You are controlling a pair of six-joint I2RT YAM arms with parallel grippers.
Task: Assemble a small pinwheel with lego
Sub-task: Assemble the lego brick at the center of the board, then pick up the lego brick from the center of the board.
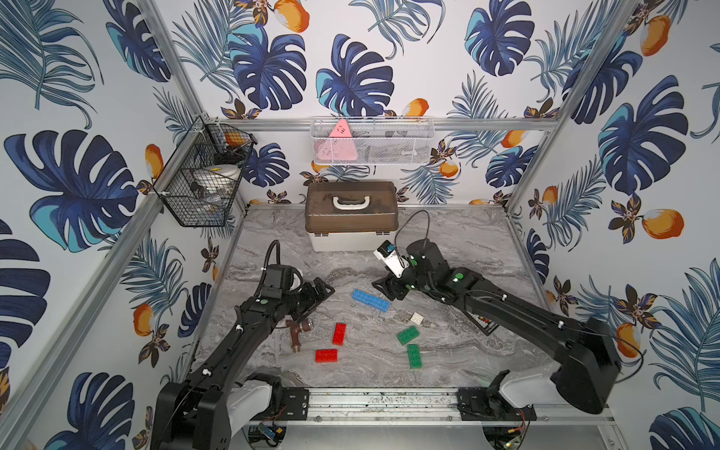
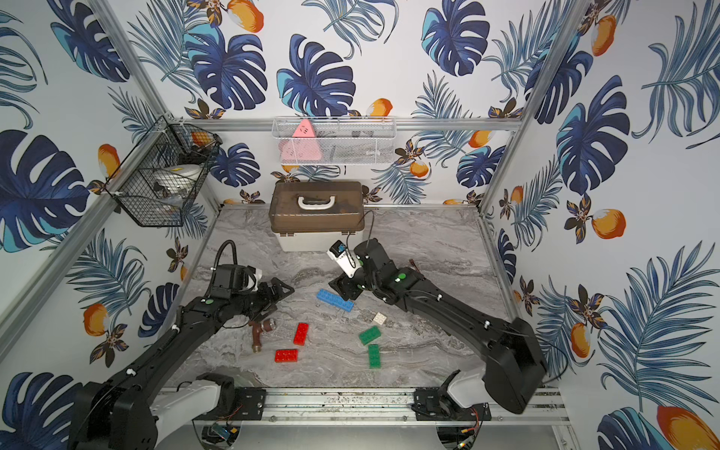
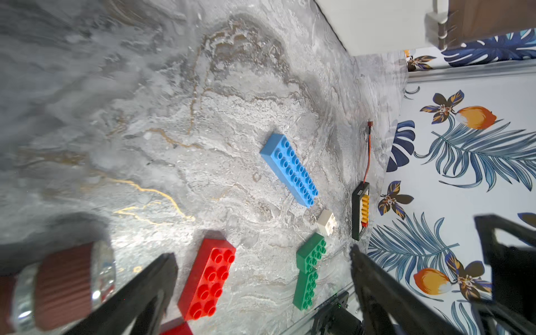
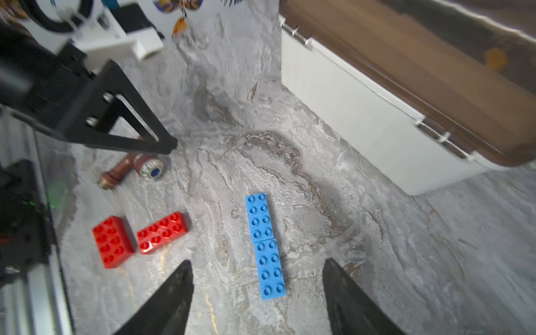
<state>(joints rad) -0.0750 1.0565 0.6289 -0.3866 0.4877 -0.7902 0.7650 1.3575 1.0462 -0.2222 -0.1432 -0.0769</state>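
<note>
Barely begun: 2 blue bricks (image 1: 371,300) lie end to end mid-worktop (image 1: 272,241). 2 red bricks (image 1: 339,334), 2 green bricks (image 1: 408,335) and 1 white brick (image 1: 417,318) lie loose nearby. Both the left tool (image 1: 321,297) and right tool (image 1: 385,292) gape wide, empty.

Blue bricks (image 4: 265,246), red bricks (image 4: 162,232), green bricks (image 3: 311,255), white brick (image 3: 326,222): smooth, glossy moulded plastic.
Tabletop (image 4: 377,261): grey marble-look surface, slight sheen.
Pipe fitting (image 4: 121,168): matt brown body, ribbed; bright metal ends.
Box lid (image 1: 370,218): translucent brown plastic, smooth.
</note>
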